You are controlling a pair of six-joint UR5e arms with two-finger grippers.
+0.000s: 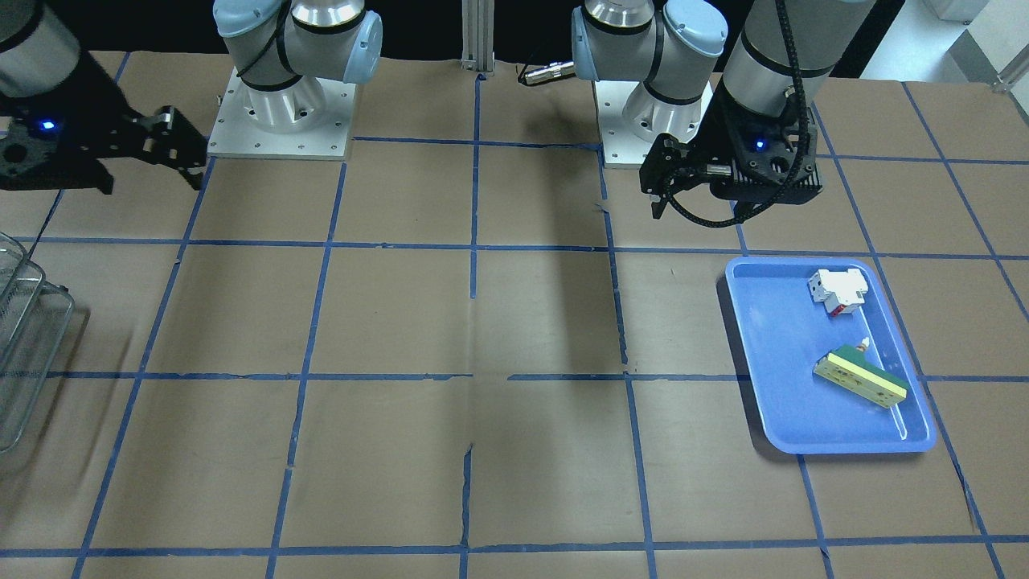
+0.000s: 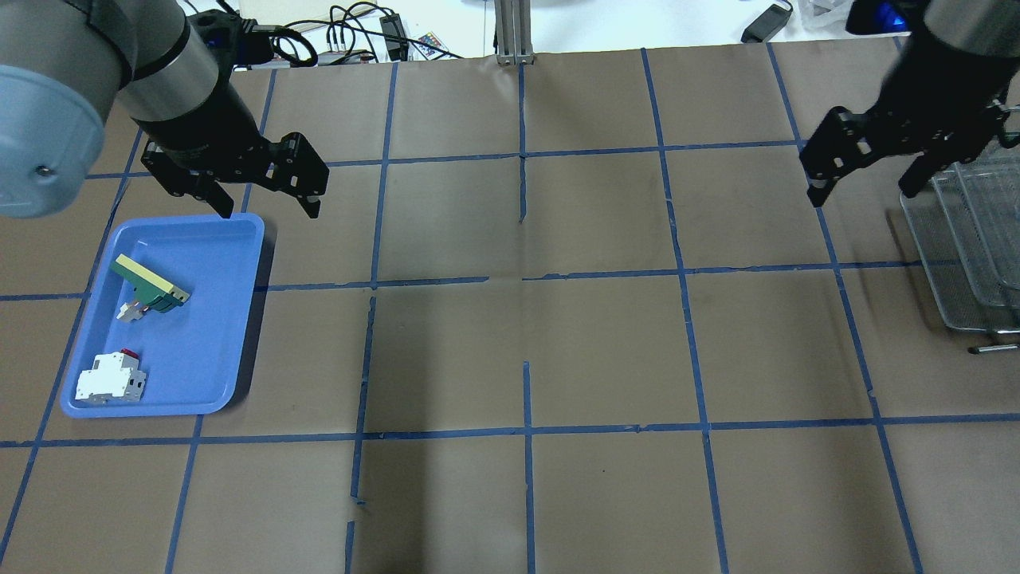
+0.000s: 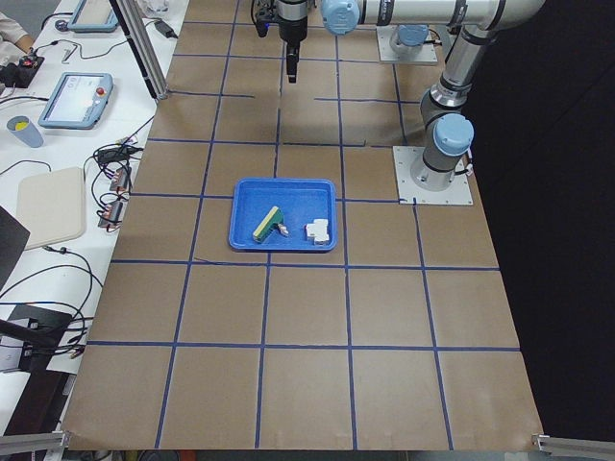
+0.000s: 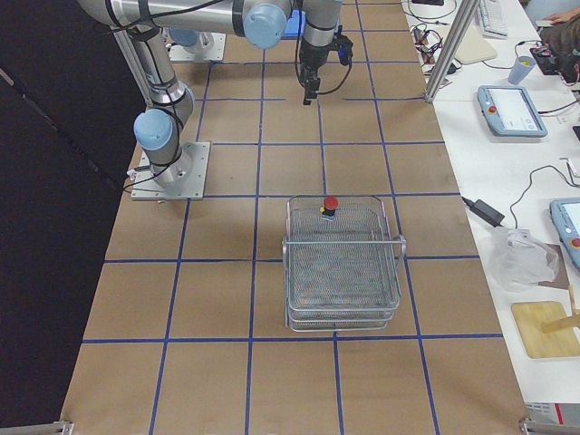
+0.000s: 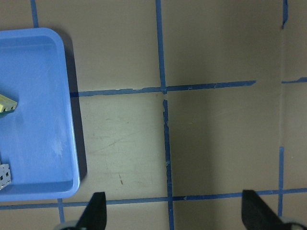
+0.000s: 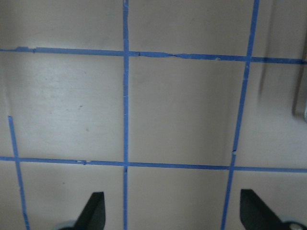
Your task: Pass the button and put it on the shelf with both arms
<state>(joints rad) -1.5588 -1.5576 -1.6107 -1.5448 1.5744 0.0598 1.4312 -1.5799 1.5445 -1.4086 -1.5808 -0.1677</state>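
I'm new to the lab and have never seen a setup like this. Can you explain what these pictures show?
Two robot arms stand at a brown table, filmed from across it, from behind, from each end, and by a camera on each wrist. The left tool and right tool are both open and hold nothing. A blue tray holds a white-and-red switch and a green-and-cream block. The red button sits in the top tier of the wire shelf.
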